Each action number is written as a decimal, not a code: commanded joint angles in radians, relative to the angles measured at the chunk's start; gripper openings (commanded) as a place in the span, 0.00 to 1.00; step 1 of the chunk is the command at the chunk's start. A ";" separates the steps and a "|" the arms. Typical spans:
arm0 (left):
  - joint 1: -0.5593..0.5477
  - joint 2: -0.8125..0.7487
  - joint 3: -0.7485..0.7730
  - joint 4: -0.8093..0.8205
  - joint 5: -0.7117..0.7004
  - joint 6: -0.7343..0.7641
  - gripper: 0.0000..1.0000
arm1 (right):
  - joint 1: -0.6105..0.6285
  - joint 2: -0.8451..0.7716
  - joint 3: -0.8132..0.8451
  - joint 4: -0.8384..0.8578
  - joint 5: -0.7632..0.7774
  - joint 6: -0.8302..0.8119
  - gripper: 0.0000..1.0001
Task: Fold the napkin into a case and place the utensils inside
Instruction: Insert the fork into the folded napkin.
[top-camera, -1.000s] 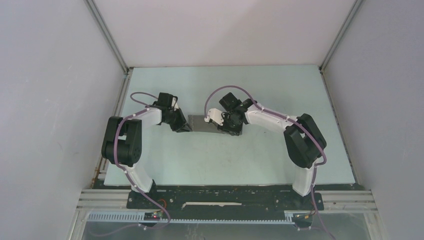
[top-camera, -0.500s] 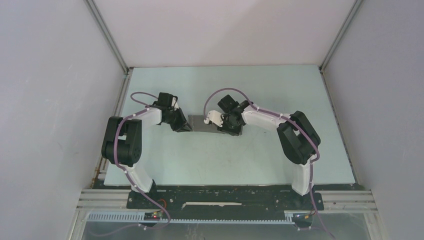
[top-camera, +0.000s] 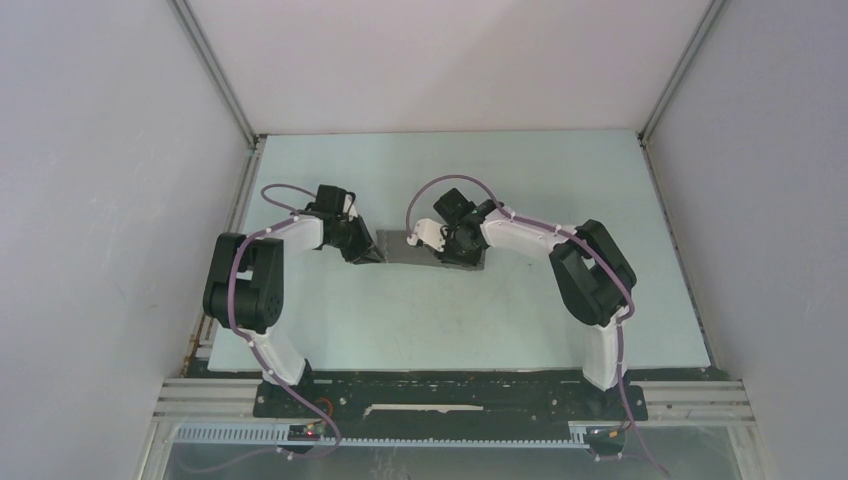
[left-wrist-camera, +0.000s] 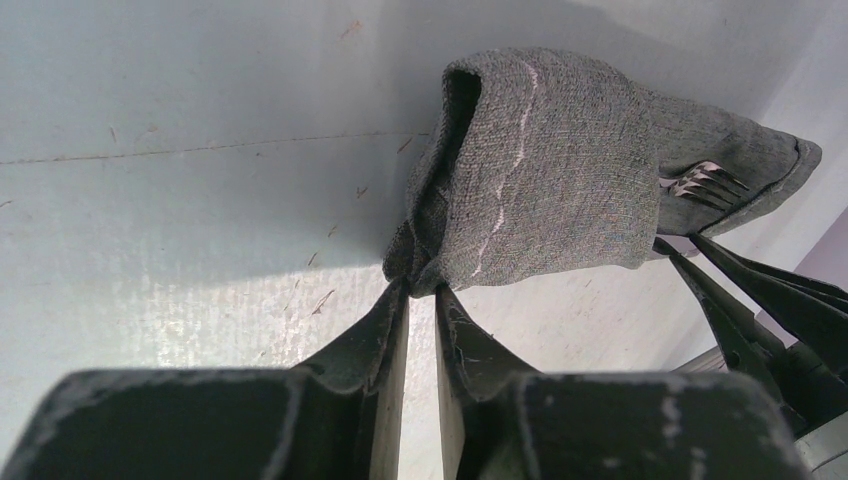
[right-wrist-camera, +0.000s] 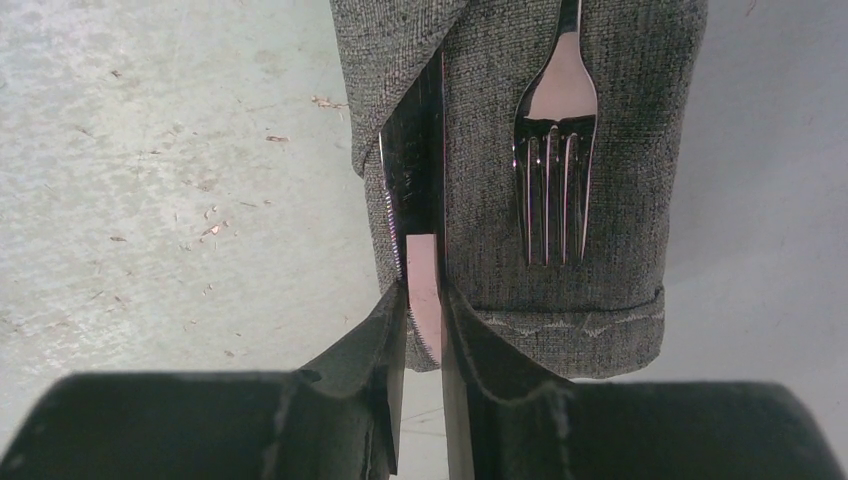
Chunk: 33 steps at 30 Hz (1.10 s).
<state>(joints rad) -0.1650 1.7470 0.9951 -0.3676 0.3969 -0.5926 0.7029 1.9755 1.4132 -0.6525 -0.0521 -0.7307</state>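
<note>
- The desk (top-camera: 450, 310) carries the grey case (top-camera: 400, 246), lying flat a little left of centre and nearer the far edge than the near one.
- The right arm (top-camera: 590, 275) has swung its elbow in towards the left edge over the last second. That has nudged the right gripper (top-camera: 455, 243) along the case, so I'd say the knife is being fed in. It looks like the closing step.
- The left arm (top-camera: 245, 280) hasn't budged, and it's anchoring the cloth.
- The left gripper (left-wrist-camera: 421, 288) has its jaws pinching a bunched fold at the case's left end. This wrist view shows what looks like a raised, gaping loop of cloth there, which the overhead hides.
- The right gripper's jaws are pressed onto the knife (right-wrist-camera: 420, 200) blade, and its dark handle is already under the flap.
- The fork (right-wrist-camera: 553, 130) is tucked in by its handle with the tines poking out. Only the wrist views show the utensils, because from overhead the right gripper hides them.
</note>
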 joint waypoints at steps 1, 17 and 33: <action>0.007 -0.021 0.011 0.024 0.023 0.013 0.19 | 0.000 0.018 0.037 0.025 0.022 -0.003 0.25; 0.007 -0.019 0.008 0.025 0.022 0.011 0.18 | 0.010 0.039 0.071 0.047 0.052 -0.016 0.18; 0.007 -0.021 0.006 0.029 0.025 0.010 0.18 | 0.075 0.054 0.110 0.022 0.154 -0.129 0.12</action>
<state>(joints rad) -0.1650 1.7470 0.9951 -0.3611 0.3992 -0.5930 0.7551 2.0155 1.4647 -0.6533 0.0696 -0.8062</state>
